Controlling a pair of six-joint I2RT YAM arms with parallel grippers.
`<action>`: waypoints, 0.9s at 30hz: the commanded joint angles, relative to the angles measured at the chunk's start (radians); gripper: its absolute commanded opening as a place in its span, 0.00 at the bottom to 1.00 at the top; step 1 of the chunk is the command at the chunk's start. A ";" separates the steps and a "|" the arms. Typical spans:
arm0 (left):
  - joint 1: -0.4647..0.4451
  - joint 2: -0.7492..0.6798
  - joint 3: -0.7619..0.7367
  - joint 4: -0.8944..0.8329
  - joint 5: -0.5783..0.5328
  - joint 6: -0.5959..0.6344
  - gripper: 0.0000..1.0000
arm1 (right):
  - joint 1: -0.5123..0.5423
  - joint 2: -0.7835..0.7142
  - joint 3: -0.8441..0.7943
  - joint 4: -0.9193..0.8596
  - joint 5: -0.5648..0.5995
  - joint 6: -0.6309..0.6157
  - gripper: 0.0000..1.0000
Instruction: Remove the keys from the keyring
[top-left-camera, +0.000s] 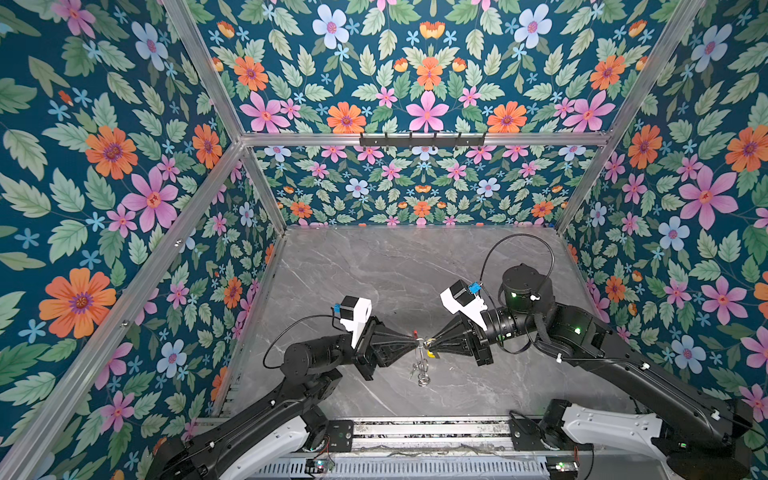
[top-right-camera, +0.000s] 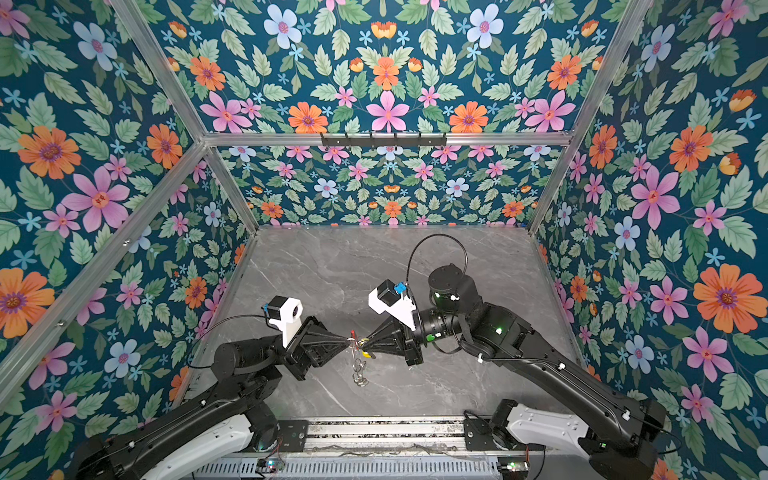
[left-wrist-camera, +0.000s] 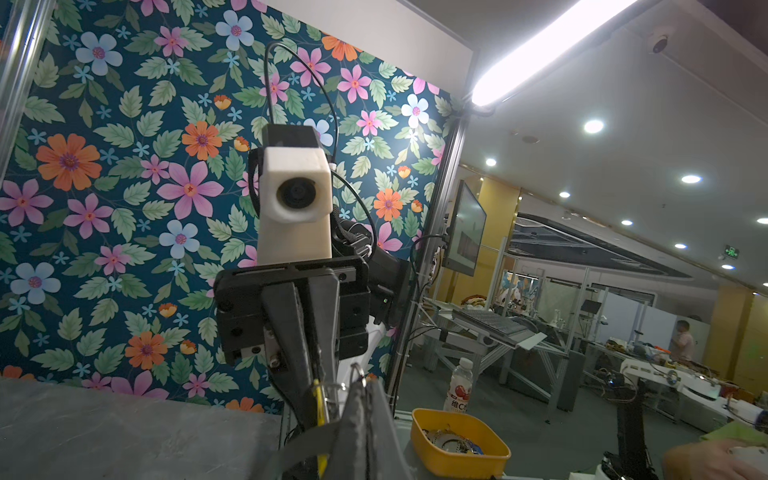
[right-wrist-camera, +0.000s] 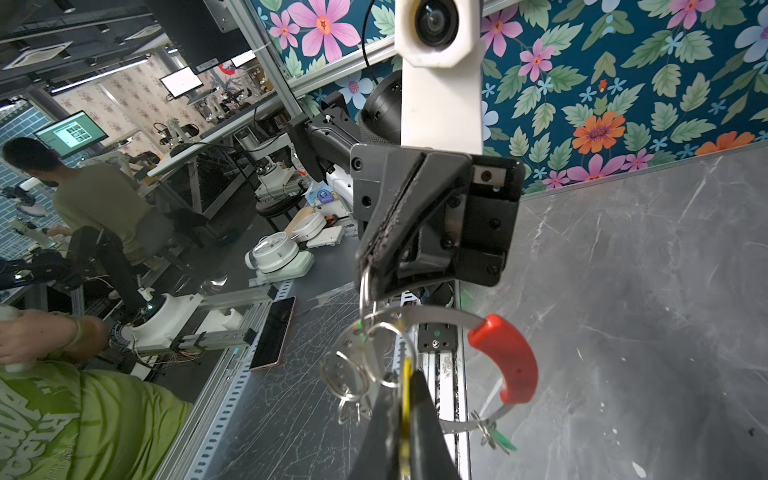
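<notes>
Both arms meet above the middle of the marble table (top-left-camera: 395, 282) with the keyring (top-left-camera: 419, 363) hanging between them. My left gripper (top-left-camera: 414, 341) is shut on a small silver loop (right-wrist-camera: 365, 286) of the ring's rim. My right gripper (right-wrist-camera: 402, 380) is shut on the brass-yellow key (right-wrist-camera: 406, 365). In the right wrist view the grey ring band (right-wrist-camera: 436, 315) curves round to its red segment (right-wrist-camera: 505, 357). Beyond that, the green-tagged key (right-wrist-camera: 500, 438) dangles from the band. In the left wrist view my left gripper (left-wrist-camera: 364, 384) pinches the loop (left-wrist-camera: 356, 370) next to the yellow key (left-wrist-camera: 319, 401).
More silver loops (right-wrist-camera: 345, 376) hang in a bunch from the ring. Off the table's near edge stand a yellow bin (left-wrist-camera: 494, 453) with metal rings and a bottle (left-wrist-camera: 458, 386). A phone (right-wrist-camera: 272, 332) lies on a grey surface beside a rail. A hook rack (top-left-camera: 422, 139) is on the back wall.
</notes>
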 joint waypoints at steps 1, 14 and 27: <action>-0.001 0.011 -0.002 0.262 0.023 -0.085 0.00 | -0.004 0.004 0.000 -0.023 0.027 -0.003 0.00; -0.001 0.040 -0.003 0.384 -0.023 -0.155 0.00 | -0.001 0.024 -0.020 -0.003 0.021 0.002 0.00; -0.001 0.041 -0.012 0.394 -0.066 -0.155 0.00 | 0.053 0.065 -0.011 0.005 0.060 -0.010 0.00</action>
